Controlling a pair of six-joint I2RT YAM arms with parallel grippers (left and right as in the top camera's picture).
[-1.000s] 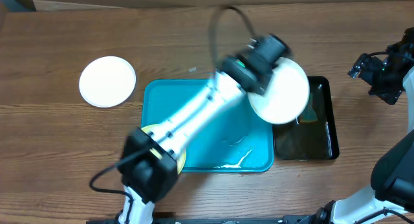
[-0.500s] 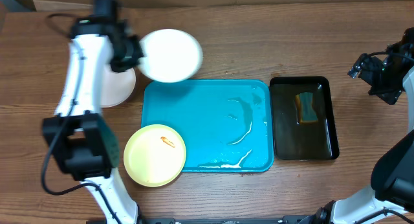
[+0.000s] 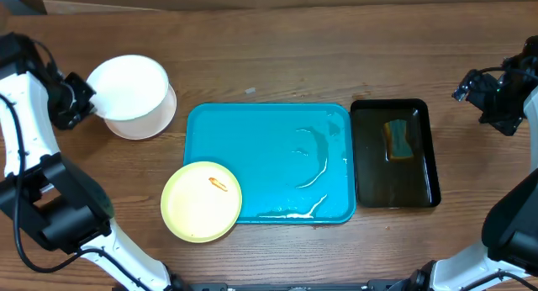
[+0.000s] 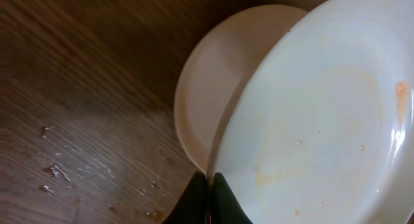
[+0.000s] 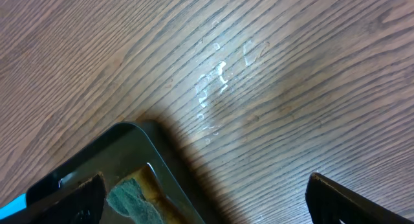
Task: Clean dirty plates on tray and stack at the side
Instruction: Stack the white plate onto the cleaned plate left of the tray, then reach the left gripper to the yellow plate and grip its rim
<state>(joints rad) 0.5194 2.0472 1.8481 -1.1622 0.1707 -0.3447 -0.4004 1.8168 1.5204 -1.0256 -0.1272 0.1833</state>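
Two white round plates were seen at the left of the wooden counter (image 3: 336,55). One flat white plate (image 3: 128,87) was clamped at its rim by the left tool (image 4: 208,188), jaws together on the edge. It was held above the other white plate (image 3: 161,123), off-centre; contact could not be told. For a clean stack, centring, levelling and lowering to contact before release were judged necessary. A faint orange mark (image 4: 400,93) was noted near the held rim, so a recheck was judged worthwhile. The pale yellow round plate (image 3: 200,203), smeared, was seen overlapping the near-left corner of the turquoise rectangular plastic tray (image 3: 269,148). The right tool (image 5: 206,185) was spread wide, empty, beside the black tray (image 3: 420,186).
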